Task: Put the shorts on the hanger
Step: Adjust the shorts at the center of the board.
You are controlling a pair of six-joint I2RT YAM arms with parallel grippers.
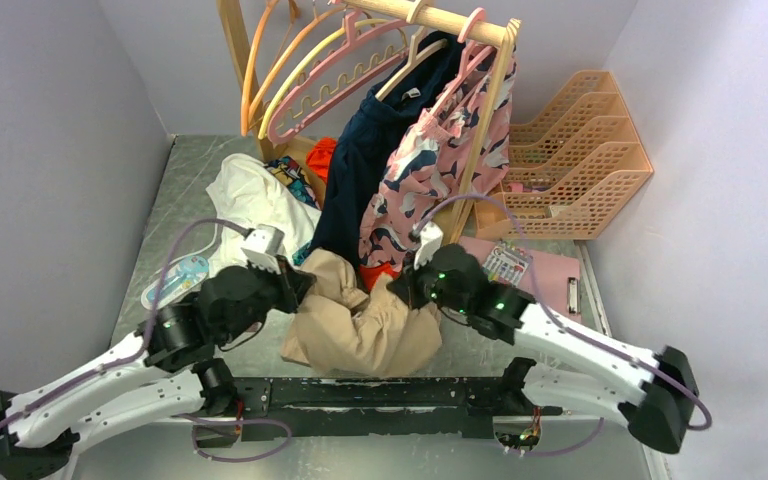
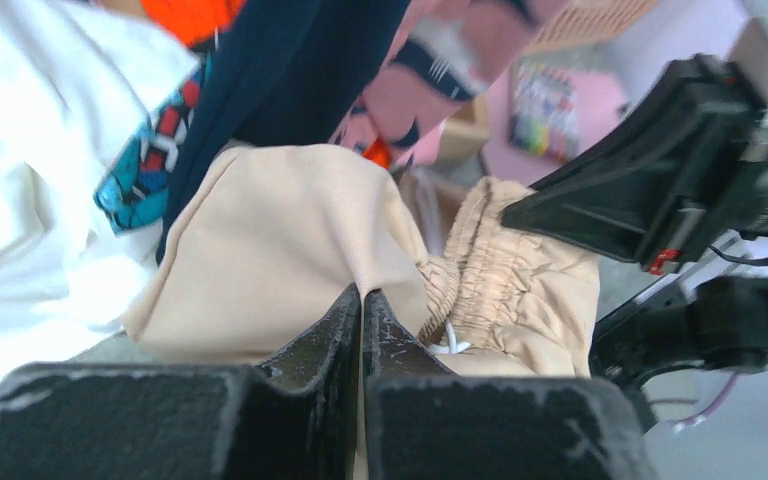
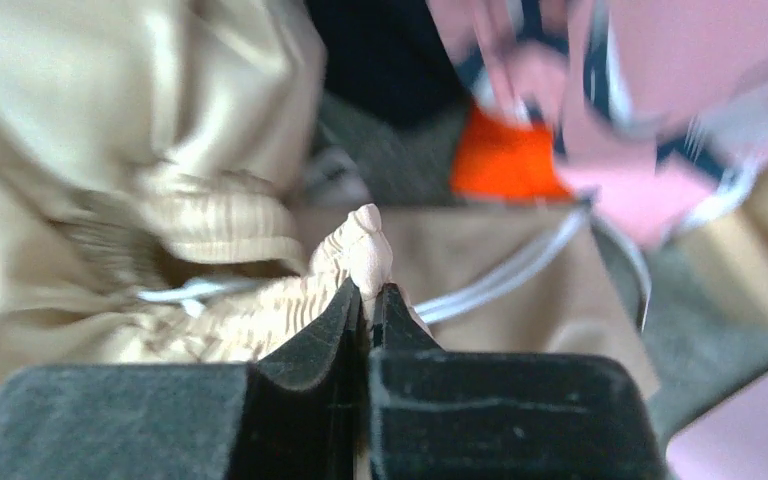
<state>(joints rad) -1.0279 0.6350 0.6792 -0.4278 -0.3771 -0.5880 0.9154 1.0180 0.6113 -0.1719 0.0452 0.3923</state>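
Note:
The tan shorts (image 1: 360, 320) are held up bunched over the table between my two arms, under the clothes rack. A fold of their smooth cloth (image 2: 290, 240) is pinched in my left gripper (image 2: 362, 292), which is shut on it at the left side of the shorts. On the right side my right gripper (image 3: 370, 288) is shut on the gathered elastic waistband (image 3: 355, 250), with the white drawstring (image 3: 505, 270) running just beyond it. The pink hanger (image 1: 345, 75) with the scalloped bar hangs on the wooden rail at the back, well above both grippers.
An orange hanger (image 1: 256, 70) and a yellow hanger (image 1: 305, 65) hang beside the pink one. A navy garment (image 1: 365, 160) and a pink patterned garment (image 1: 440, 165) hang from the rail. White cloth (image 1: 250, 195) lies at the left, a peach file rack (image 1: 575, 155) and pink clipboard (image 1: 520, 272) at the right.

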